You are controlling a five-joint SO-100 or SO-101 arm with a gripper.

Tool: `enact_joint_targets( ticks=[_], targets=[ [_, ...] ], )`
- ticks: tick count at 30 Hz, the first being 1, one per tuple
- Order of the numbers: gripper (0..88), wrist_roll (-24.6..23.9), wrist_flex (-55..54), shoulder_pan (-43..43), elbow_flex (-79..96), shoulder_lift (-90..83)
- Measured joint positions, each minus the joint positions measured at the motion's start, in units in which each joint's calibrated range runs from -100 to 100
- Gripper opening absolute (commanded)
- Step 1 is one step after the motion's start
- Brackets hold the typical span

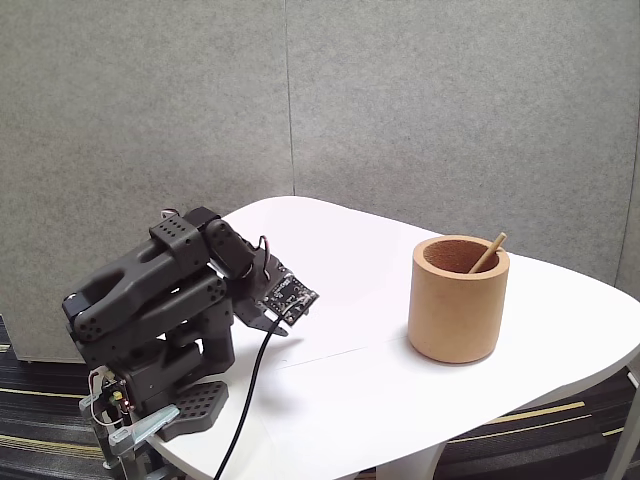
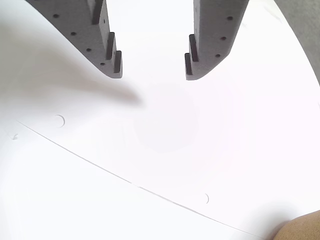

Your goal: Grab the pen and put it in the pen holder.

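- Jaws: apart, a clear gap between the two dark grey fingers (image 2: 114, 62) in the wrist view; nothing held between them; gripper (image 2: 152, 75) enters from the top edge and points down at bare white table (image 2: 165, 150).
- Fixed view: gripper (image 1: 275, 322) sits low, just above the table surface near the arm's base; fingertips largely hidden behind the wrist board, so the gap cannot be judged from here.
- Arm (image 1: 150, 300): black, folded back on itself at the left end of the table; a black cable (image 1: 245, 400) hangs from the wrist and runs down past the table's front edge.
- Table surface: a thin seam line (image 2: 100, 167) crosses the wrist view diagonally, with two small round marks beside it.
- Pen holder (image 1: 459, 298): tan cork-like cup, upright on the right part of the table, well apart from the gripper; a tan curved edge (image 2: 300, 227) shows at the lower right corner of the wrist view.
- Pen (image 1: 487, 254): light-brown stick standing inside the pen holder, leaning against the right side of the rim; upper end pokes out above the rim.
- Background: grey fabric wall panels (image 1: 400, 100) behind the table; dark striped floor (image 1: 40, 400) below.
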Motion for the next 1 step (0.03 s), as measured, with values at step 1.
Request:
enact_joint_targets(
  ticks=[1],
  targets=[
    [17.1,0.00,0.00,0.00,0.00,0.00]
  ],
)
